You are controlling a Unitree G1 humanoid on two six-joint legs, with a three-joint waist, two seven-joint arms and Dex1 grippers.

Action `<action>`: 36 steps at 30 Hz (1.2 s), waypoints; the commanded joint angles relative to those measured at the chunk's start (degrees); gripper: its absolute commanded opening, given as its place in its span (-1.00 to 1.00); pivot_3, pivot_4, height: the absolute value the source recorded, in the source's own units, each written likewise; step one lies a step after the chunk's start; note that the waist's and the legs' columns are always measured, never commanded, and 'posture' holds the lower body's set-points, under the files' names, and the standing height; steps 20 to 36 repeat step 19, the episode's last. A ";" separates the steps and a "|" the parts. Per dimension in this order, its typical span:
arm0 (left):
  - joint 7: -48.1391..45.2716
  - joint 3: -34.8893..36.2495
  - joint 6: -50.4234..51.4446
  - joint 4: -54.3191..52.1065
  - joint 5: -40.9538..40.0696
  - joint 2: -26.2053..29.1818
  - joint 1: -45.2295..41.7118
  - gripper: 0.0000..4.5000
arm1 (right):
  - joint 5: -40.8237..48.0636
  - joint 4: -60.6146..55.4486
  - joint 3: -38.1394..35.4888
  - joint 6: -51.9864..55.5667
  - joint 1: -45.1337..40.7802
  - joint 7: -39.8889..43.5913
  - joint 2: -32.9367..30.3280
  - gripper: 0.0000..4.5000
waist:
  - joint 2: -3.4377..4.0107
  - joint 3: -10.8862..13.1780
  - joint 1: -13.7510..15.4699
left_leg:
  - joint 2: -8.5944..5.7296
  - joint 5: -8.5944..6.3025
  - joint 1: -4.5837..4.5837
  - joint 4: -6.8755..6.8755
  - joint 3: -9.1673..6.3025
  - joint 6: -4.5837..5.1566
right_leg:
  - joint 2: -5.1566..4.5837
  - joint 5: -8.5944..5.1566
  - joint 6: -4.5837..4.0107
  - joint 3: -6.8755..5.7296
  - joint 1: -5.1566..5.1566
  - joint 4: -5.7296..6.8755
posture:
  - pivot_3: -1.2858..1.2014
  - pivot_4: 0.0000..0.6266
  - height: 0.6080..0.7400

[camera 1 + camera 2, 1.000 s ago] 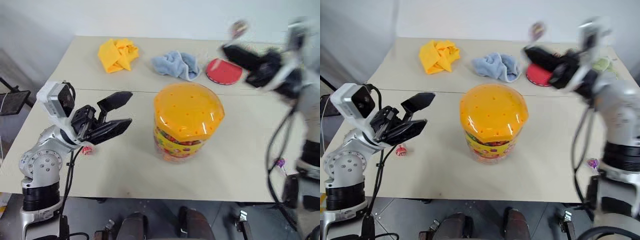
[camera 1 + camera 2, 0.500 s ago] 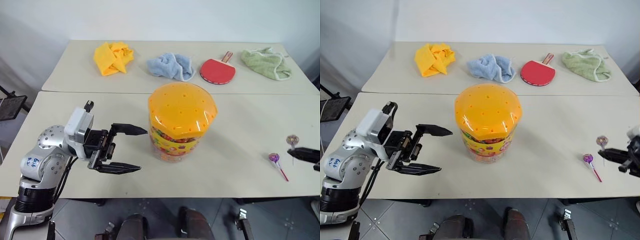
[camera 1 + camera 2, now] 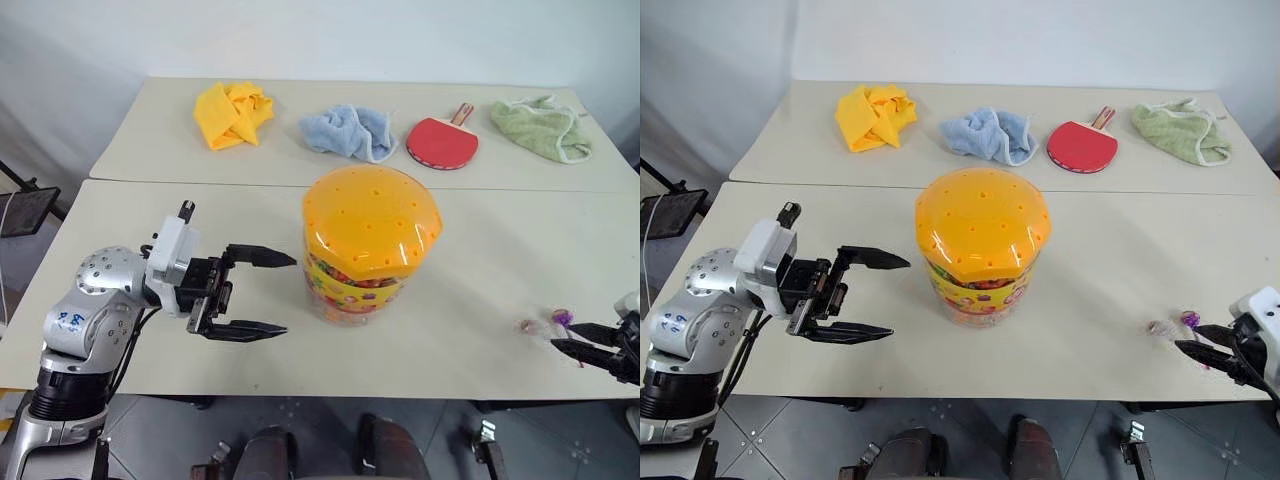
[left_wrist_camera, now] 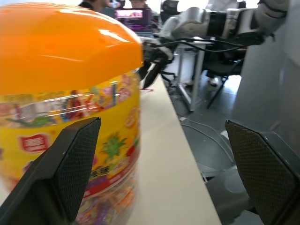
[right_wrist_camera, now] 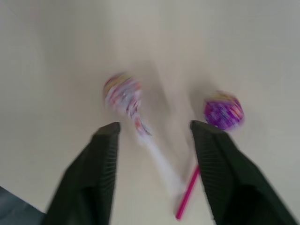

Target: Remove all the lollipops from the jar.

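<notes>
The jar, a clear cylinder with a dotted orange domed lid, stands upright mid-table. My left gripper is open just to its left, fingers pointing at it without touching; the jar fills the left side of the left wrist view. Near the table's front right, my right gripper is open low over the table. A pinkish patterned lollipop lies blurred between its fingers, stick toward the wrist. A purple lollipop lies just beside it. Both heads rest on the tabletop.
On the far table lie a yellow cloth, a blue cloth, a red table-tennis paddle and a green cloth. A seam splits the two tables. The front edge runs close below both grippers.
My right arm swung down from high at the back right to the table's front right. Its gripper opened and the pinkish lollipop now lies beside the purple one. The left gripper sank slightly and rolled.
</notes>
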 commanded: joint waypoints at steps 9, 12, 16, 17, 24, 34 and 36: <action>11.86 5.41 -9.28 11.46 13.78 1.39 6.99 1.00 | 9.36 -18.20 7.45 -16.81 -12.35 5.71 9.21 0.98 | 0.06 -0.03 -0.33 | 0.06 -0.03 0.08 -0.09 -0.03 -0.06 | 0.07 0.00 0.00 -0.03 -0.04 0.10 | 0.03 -0.52 1.00; 14.71 5.93 -12.79 12.39 17.23 0.70 10.42 1.00 | 6.67 -17.99 15.62 -19.87 -14.28 6.13 11.65 0.98 | 0.03 -0.01 0.02 | 0.05 -0.03 0.00 -0.05 -0.02 -0.06 | 0.06 0.00 0.00 -0.05 -0.08 0.09 | 0.03 -0.52 1.00; 18.20 6.21 -16.82 12.54 20.02 -0.63 12.55 1.00 | 2.76 -14.42 21.04 -25.49 -15.13 6.37 14.05 0.98 | 0.01 -0.01 0.30 | 0.00 -0.04 -0.05 0.03 -0.12 -0.03 | 0.02 0.00 0.00 -0.05 -0.04 0.08 | 0.03 -0.52 1.00; 19.41 6.23 -18.32 12.64 20.88 -1.34 13.30 1.00 | 1.48 -13.08 22.35 -27.25 -15.37 5.96 15.01 0.98 | 0.02 -0.02 0.19 | 0.00 -0.04 -0.04 0.03 -0.11 -0.03 | 0.02 0.00 0.00 -0.05 -0.03 0.08 | 0.03 -0.52 1.00; 20.97 5.86 -20.22 12.25 22.43 -2.07 14.25 1.00 | -0.41 -11.13 23.74 -30.29 -15.76 5.21 16.34 0.98 | 0.01 -0.02 0.01 | 0.01 -0.05 0.01 0.02 -0.07 -0.03 | 0.02 0.00 0.00 -0.04 -0.03 0.11 | 0.03 -0.52 1.00; 20.97 5.86 -20.22 12.25 22.43 -2.07 14.25 1.00 | -0.41 -11.13 23.74 -30.29 -15.76 5.21 16.34 0.98 | 0.01 -0.02 0.01 | 0.01 -0.05 0.01 0.02 -0.07 -0.03 | 0.02 0.00 0.00 -0.04 -0.03 0.11 | 0.03 -0.52 1.00; 20.97 5.86 -20.22 12.25 22.43 -2.07 14.25 1.00 | -0.41 -11.13 23.74 -30.29 -15.76 5.21 16.34 0.98 | 0.01 -0.02 0.01 | 0.01 -0.05 0.01 0.02 -0.07 -0.03 | 0.02 0.00 0.00 -0.04 -0.03 0.11 | 0.03 -0.52 1.00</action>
